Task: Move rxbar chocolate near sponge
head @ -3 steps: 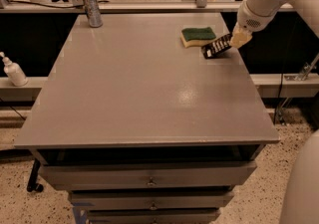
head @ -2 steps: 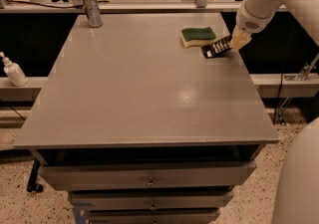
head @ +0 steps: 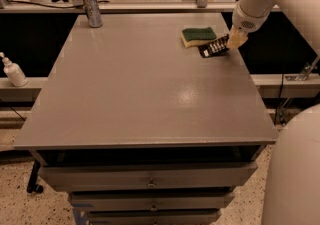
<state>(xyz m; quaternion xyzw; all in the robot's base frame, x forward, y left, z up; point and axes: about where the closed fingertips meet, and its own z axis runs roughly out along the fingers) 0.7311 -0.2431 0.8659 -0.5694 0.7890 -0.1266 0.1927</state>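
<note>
The bar lies toward the counter's 1 o'clock, its end touching the tool at its 3 o'clock; whether the tool grips it, I cannot tell. The sponge sits just beside the bar at its 10 o'clock. A can stands well apart at the counter's 11 o'clock.

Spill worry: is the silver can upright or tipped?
Upright: the silver metal can stands on end, far left. The tool is far right, at the flat black wrapper.

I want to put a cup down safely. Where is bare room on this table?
Free: the middle and front of the table, between the can back-left and the sponge. Crowded: back-right corner, where sponge, rxbar chocolate and gripper cluster.
</note>
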